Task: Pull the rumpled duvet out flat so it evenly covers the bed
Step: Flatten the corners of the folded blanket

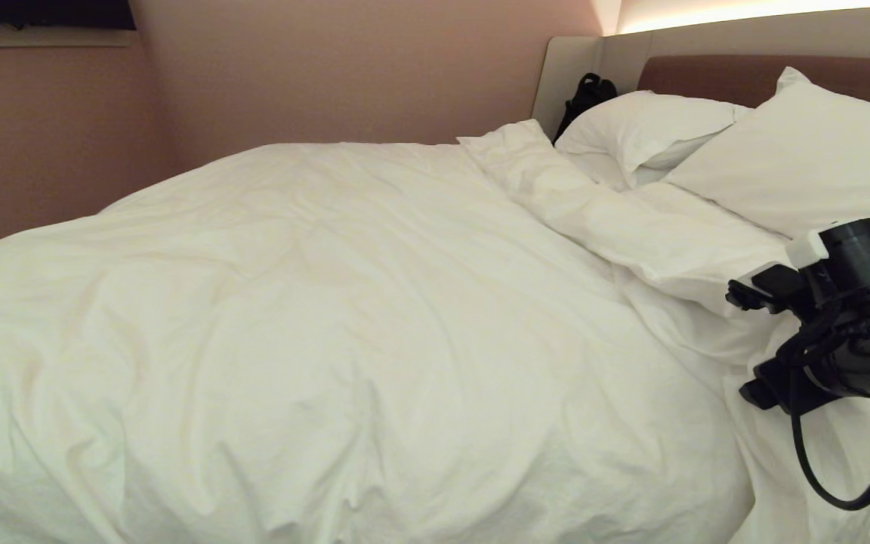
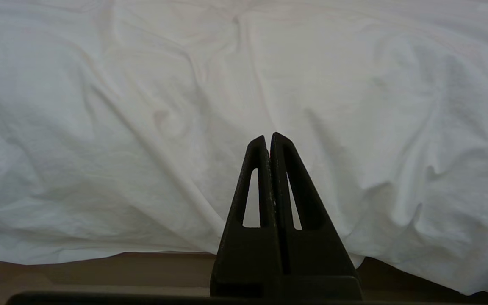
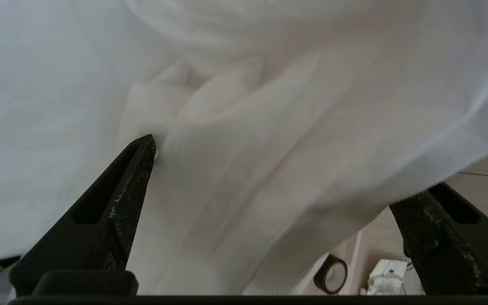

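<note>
White cotton of the duvet [image 1: 344,325] lies bunched leftward of the right gripper [image 3: 286,186], whose jaws gape wide around a hanging fold of it, gripping nothing, so closing on only thin cover cloth could let it slip free, leaving the bed [image 1: 714,72] unevenly covered.

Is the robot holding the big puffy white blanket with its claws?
No, nothing is held. The right gripper is open wide around a hanging fold of the puffy white duvet. The left gripper is shut, empty.
</note>
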